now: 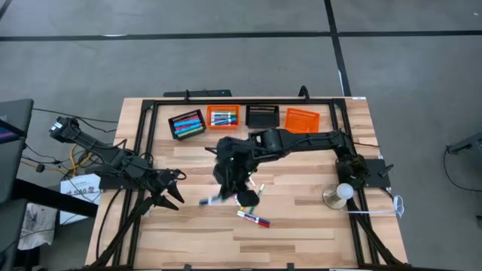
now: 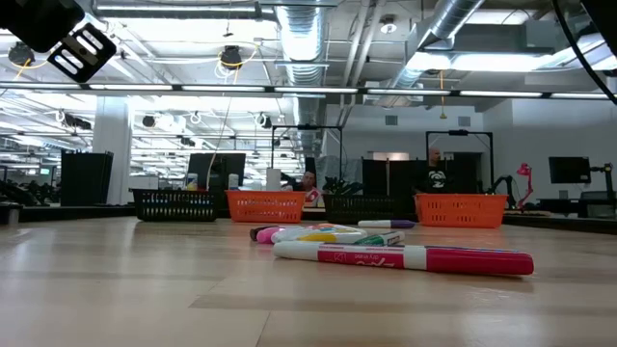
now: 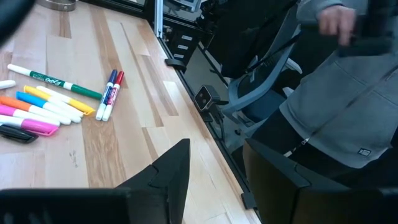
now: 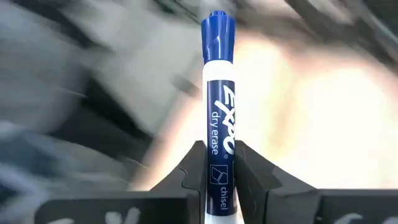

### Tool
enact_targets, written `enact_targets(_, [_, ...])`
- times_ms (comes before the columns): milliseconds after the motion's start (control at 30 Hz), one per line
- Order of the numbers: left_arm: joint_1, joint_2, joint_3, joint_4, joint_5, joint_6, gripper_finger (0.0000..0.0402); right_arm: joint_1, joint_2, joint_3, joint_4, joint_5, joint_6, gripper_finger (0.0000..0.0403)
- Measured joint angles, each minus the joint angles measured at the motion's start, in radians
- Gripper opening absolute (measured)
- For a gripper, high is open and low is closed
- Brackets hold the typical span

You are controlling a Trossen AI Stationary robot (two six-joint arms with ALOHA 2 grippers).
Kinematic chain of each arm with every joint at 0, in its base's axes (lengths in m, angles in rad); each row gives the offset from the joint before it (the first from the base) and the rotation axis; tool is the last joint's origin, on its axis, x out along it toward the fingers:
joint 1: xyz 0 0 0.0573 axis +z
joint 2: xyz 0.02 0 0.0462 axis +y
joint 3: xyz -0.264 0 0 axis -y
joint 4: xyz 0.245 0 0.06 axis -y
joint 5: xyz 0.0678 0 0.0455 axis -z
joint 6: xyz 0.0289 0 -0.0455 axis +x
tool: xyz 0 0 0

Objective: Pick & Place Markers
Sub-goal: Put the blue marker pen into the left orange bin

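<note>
The left claw [image 1: 172, 190] waits well above the desk [image 1: 301, 226] near its left edge, its dark pointed fingers [image 3: 168, 177] standing apart and holding nothing. Toward the middle of the desk the right claw [image 4: 219, 168] is clamped on a blue marker [image 4: 218, 112], gripping the lower barrel so the capped end sticks straight out past the fingertips. Below that arm a loose pile of markers [image 1: 254, 219] lies on the bare wood near the desk's middle, some touching, a red-and-blue pair just apart from the rest. Along the far edge stand four plastic baskets: a black basket [image 1: 187, 125] and an orange basket [image 1: 223, 118] already hold markers, while the second black basket [image 1: 262, 116] and second orange basket [image 1: 303, 119] look empty.

To place this one well, I would carry it level over a basket, line the barrel up with the basket's long side, lower it inside the walls and only then let go, since a round smooth barrel will roll or bounce if dropped from height.

The markers are slim glossy plastic cylinders with white labelled barrels and coloured caps; the baskets are rigid, rectangular plastic with holes in the walls; the desk is pale planked wood with a matte grain
</note>
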Motion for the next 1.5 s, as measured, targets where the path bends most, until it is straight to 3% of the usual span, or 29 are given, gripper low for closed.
enact_targets(133, [0.000,0.000,0.000,0.000,-0.004,0.000,0.0149,-0.009,0.022,-0.012,-0.155,0.375,0.042,0.0046])
enact_targets(233, [0.000,0.001,0.000,0.000,-0.055,-0.005,0.0149,-0.029,0.033,-0.008,-0.167,0.560,0.054,0.0046])
enact_targets(333, [0.000,0.001,0.000,0.001,-0.123,-0.007,0.0149,-0.063,0.050,-0.011,-0.163,0.695,0.054,0.0046])
enact_targets(467, [0.000,0.001,0.000,0.004,-0.180,0.005,0.0149,-0.137,0.084,-0.012,-0.101,0.790,0.021,0.0046])
enact_targets(667, [0.041,0.001,0.000,0.007,-0.192,0.014,0.0149,-0.275,0.135,-0.012,-0.018,0.773,-0.074,0.0046])
enact_targets(1067, [0.245,0.001,0.000,0.010,-0.192,0.023,0.0149,-0.507,0.150,-0.011,0.080,0.550,-0.249,0.0047])
enact_targets(1500, [0.398,0.001,0.000,0.037,-0.192,0.067,0.0149,-0.592,0.172,-0.007,0.137,0.417,-0.312,0.0047])
